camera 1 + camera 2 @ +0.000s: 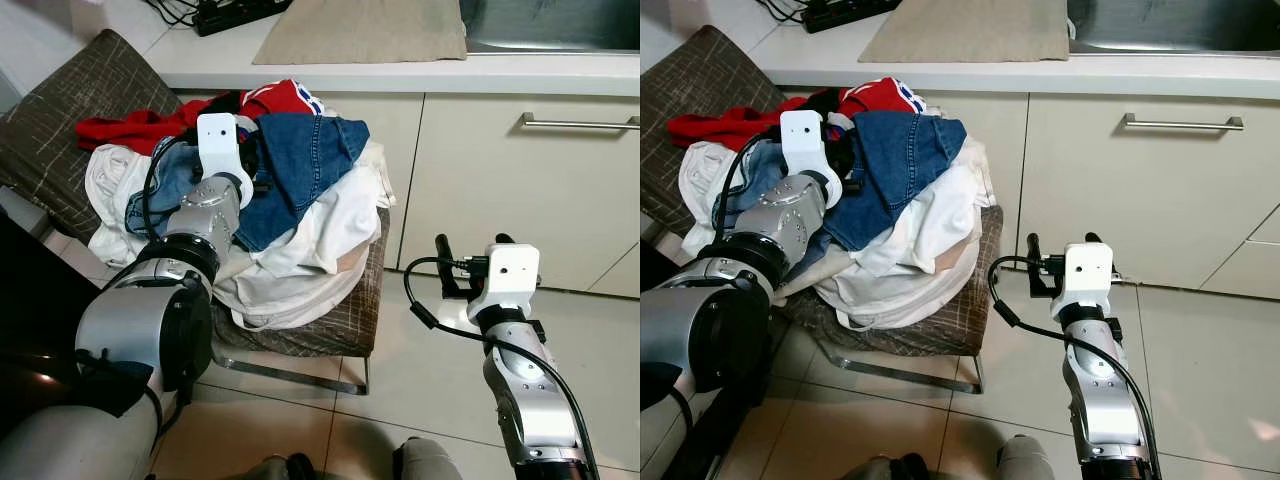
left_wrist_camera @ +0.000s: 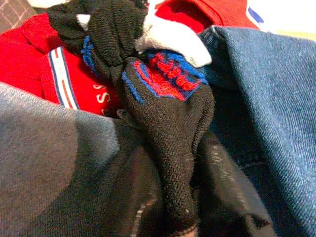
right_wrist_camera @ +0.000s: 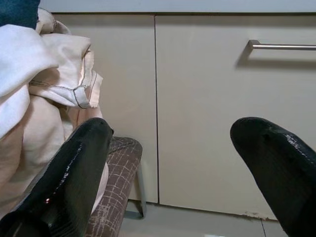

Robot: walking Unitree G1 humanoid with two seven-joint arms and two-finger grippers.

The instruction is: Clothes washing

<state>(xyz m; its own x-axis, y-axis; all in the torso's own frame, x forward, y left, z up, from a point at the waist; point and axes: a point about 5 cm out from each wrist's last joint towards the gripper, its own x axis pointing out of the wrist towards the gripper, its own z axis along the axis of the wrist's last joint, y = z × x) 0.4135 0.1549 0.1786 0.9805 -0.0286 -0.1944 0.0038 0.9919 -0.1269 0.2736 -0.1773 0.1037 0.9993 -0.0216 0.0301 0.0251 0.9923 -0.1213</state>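
Note:
A pile of clothes [image 1: 300,250] lies heaped on a brown checked chair [image 1: 320,335]: blue denim [image 1: 300,160], a red garment [image 1: 130,128] and white pieces [image 1: 930,215]. My left gripper [image 2: 180,168] is pushed into the top of the pile and is shut on a black knit garment [image 2: 168,113] with blue and red stripes, which is pinched between the two fingers [image 2: 227,192]. My right gripper [image 1: 472,250] hangs open over the floor to the right of the chair, with nothing between its fingers [image 3: 79,168], and faces the cabinet.
Cream cabinet doors [image 1: 520,190] with a metal handle [image 1: 580,122] stand behind the chair. The counter [image 1: 400,72] above holds a beige cloth [image 1: 360,30], a power strip [image 1: 240,12] and a sink [image 1: 550,20]. Tiled floor [image 1: 420,380] lies to the right of the chair.

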